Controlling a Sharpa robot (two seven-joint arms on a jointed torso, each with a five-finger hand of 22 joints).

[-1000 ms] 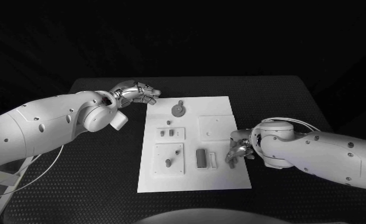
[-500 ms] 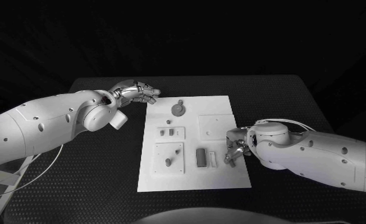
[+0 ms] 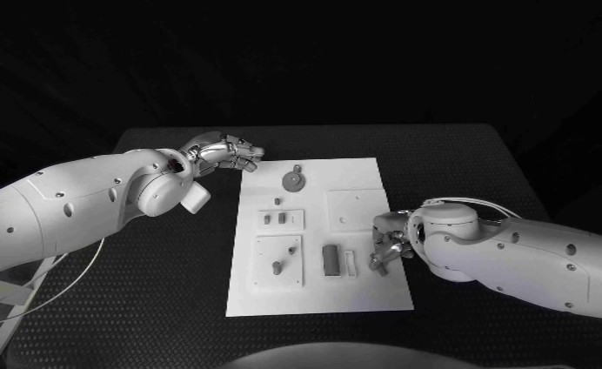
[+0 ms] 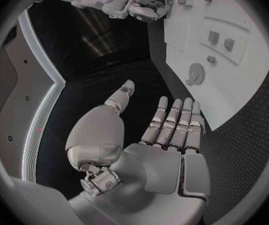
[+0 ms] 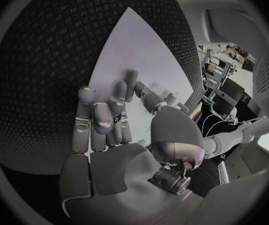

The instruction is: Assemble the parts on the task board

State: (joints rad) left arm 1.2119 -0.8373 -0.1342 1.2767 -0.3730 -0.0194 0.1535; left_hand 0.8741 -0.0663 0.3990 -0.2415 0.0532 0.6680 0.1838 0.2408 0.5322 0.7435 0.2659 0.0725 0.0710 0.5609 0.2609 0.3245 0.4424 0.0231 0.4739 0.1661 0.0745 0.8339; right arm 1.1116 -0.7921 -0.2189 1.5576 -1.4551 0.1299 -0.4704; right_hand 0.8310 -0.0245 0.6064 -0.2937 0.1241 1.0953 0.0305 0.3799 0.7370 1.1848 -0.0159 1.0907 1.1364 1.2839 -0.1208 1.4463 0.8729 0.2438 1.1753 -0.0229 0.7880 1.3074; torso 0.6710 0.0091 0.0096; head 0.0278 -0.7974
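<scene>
Right hand (image 3: 392, 245): fingers curled low at the task board (image 3: 364, 173)'s right edge, perhaps pinching a small part; cannot tell.
Left hand (image 3: 224, 153): spread, holding nothing, beside the board's far-left corner.
Parts: round piece (image 3: 294, 181) near the far end, dark block (image 3: 330, 259) just beside the right hand.
Risk: fingers could nudge the block or shift the board.

A black desk (image 3: 163, 299) with a fine dotted texture fills the lower half of the head view, its far edge running across the middle of the frame, with darkness behind it.
</scene>
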